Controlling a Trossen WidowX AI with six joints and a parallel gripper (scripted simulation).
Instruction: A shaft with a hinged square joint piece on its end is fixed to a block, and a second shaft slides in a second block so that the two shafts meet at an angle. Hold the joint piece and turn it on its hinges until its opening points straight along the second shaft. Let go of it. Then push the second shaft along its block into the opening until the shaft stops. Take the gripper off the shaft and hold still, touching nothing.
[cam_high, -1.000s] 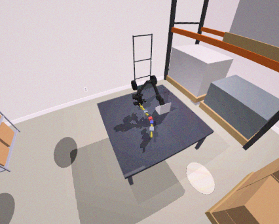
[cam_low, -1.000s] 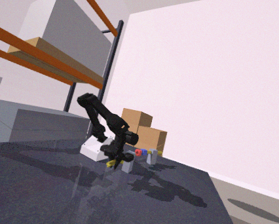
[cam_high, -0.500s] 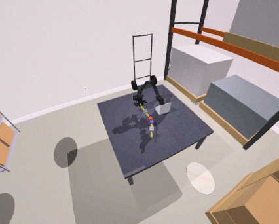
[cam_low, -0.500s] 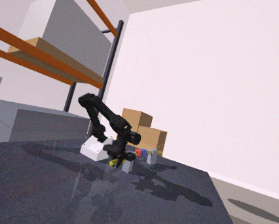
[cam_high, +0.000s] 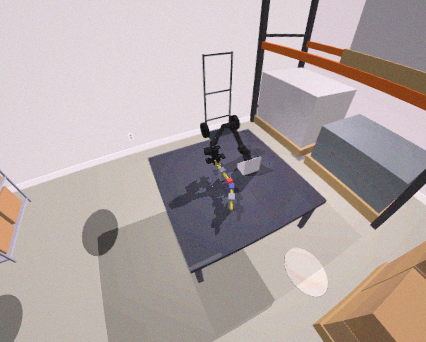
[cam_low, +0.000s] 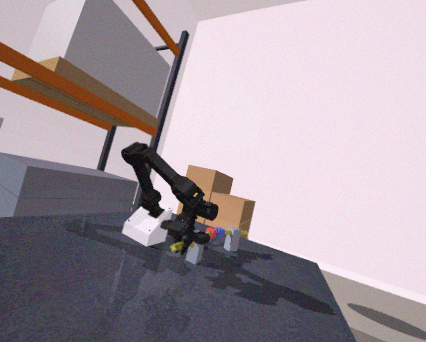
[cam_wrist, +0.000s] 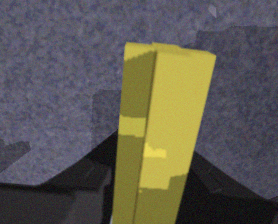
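The second shaft, yellow (cam_high: 226, 175) (cam_low: 176, 246) (cam_wrist: 175, 100), runs through its grey block (cam_high: 222, 170) (cam_low: 194, 254). My gripper (cam_high: 215, 159) (cam_low: 183, 247) (cam_wrist: 144, 139) is shut on this shaft, on the far side of its block from the joint. The joint piece shows as a red part (cam_high: 230, 181) (cam_low: 211, 233) beside a blue part (cam_high: 231, 186) (cam_low: 220, 232). The first shaft, yellow (cam_high: 231, 205) (cam_low: 244, 233), is held in the other grey block (cam_high: 231, 196) (cam_low: 232, 240). The second shaft's inner end appears at the red part; how far inside is too small to tell.
A white box-like piece (cam_high: 249, 165) (cam_low: 145, 230) stands on the dark table (cam_high: 280, 200) (cam_low: 100, 290) beside the arm's base. A hand truck (cam_high: 218, 92) stands behind the table. Racks and boxes stand beyond it.
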